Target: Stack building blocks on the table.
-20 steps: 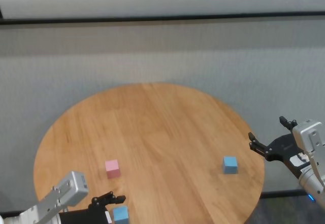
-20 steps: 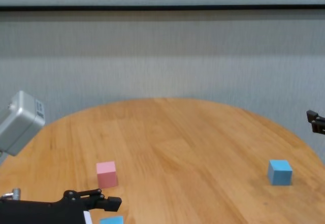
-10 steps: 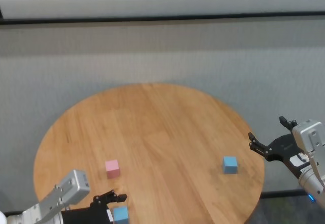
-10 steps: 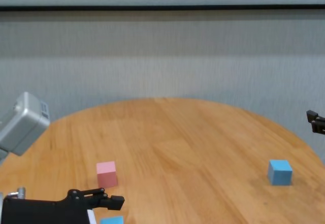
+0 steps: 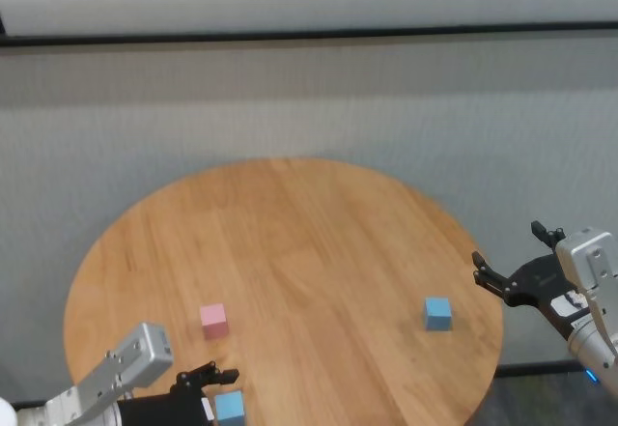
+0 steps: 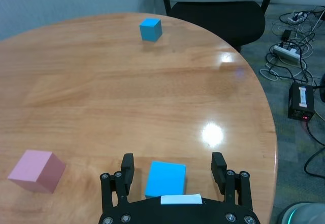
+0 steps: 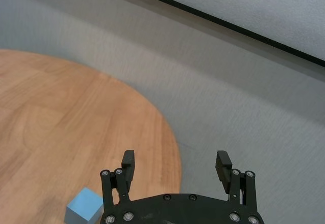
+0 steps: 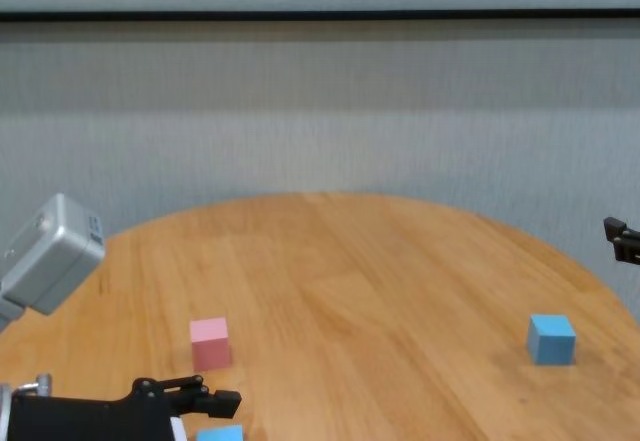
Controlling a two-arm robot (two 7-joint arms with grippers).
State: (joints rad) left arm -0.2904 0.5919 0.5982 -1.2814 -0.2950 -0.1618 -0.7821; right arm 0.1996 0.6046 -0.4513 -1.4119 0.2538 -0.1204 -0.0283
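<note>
Straddling the near blue block (image 6: 165, 179) with my left fingers (image 6: 126, 164), spread wide, one each side, not touching it yet. That block sits at the bottom edge of the head frame, left of centre, close to the worktop's (image 5: 290, 252) near rim.

Change over the last second: the left gripper (image 5: 207, 376) crept a bit lower and further round the block; the wrist housing in the chest view dropped from mid-left toward lower left. Fingers stayed spread the whole time. I read that as the end of the approach, with the squeeze still to come. Nothing is stacked; all three blocks lie singly on the wood.

Next out: the pink block (image 5: 213, 319), lower left of the head frame, just beyond my left fingers and apart from them. Probable base or second layer, can't say which from here.

Further right: the second blue block (image 5: 437, 313), lower right of the head frame, well apart from the other two, near the worktop's right rim.

Right gripper (image 5: 519, 255) hangs off the worktop's right edge, at the right border of the frame, fingers spread, holding nothing, unmoved over the last second. Idle for now.

Risk: the block is off-centre between the fingers in the wrist view, so it may get nudged on closing.
</note>
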